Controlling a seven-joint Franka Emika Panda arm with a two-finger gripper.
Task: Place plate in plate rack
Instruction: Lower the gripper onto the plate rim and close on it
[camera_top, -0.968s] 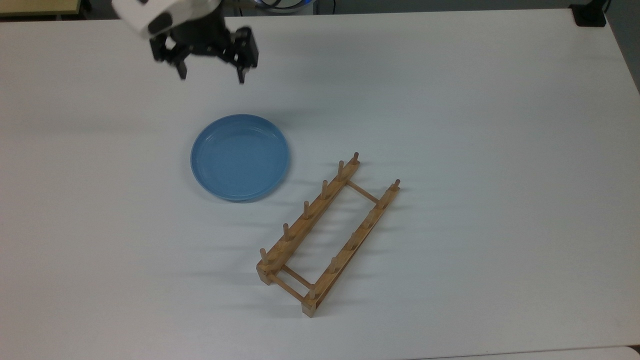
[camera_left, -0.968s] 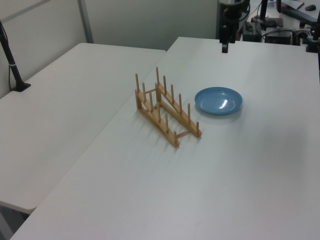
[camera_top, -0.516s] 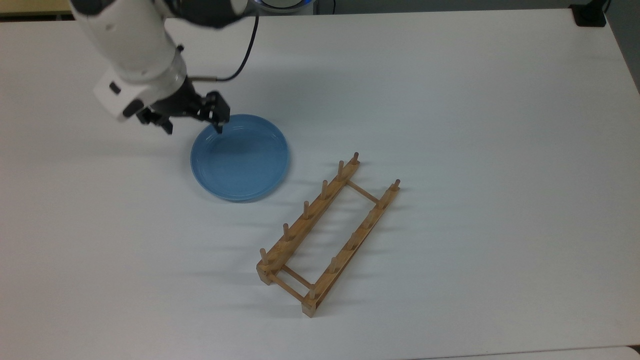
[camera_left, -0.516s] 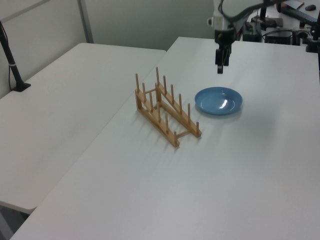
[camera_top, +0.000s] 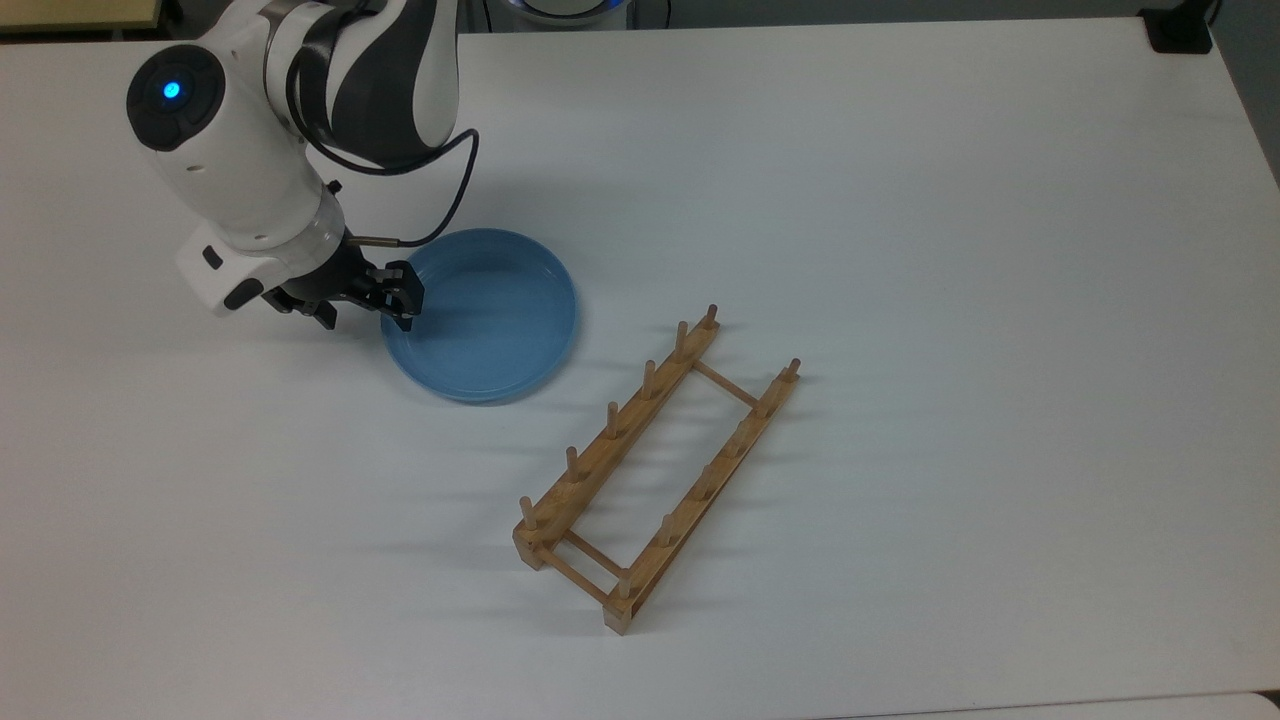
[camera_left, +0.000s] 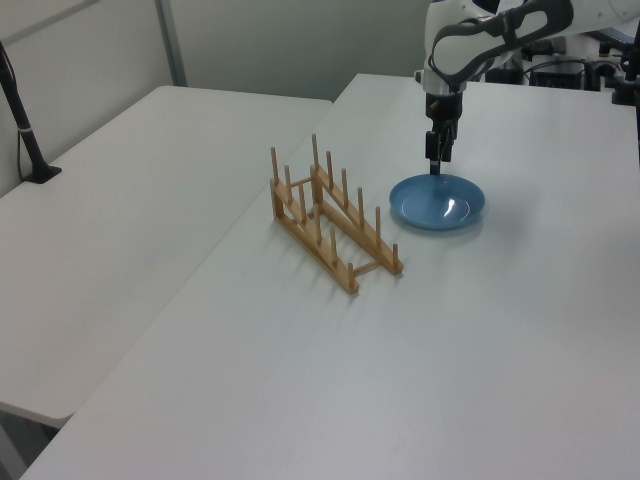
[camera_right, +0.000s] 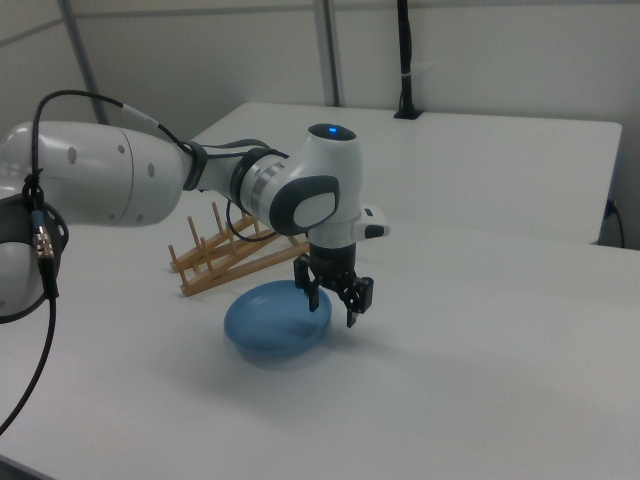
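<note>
One plate (camera_top: 480, 315) is lying flat on the table (camera_top: 900, 200), mid-table toward the top view's left, beside one rack (camera_top: 655, 465) showing two rails, six pegs each. One gripper (camera_top: 365, 310) is hanging at the plate's rim, fingers spread, one inside and one outside, grasping nothing.

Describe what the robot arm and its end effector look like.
The arm has glossy white rounded shells with dark grey-black joint sections, and a round black cap with a glowing blue light. A thin black cable loops along it. The end effector is small, black, two-fingered.
</note>
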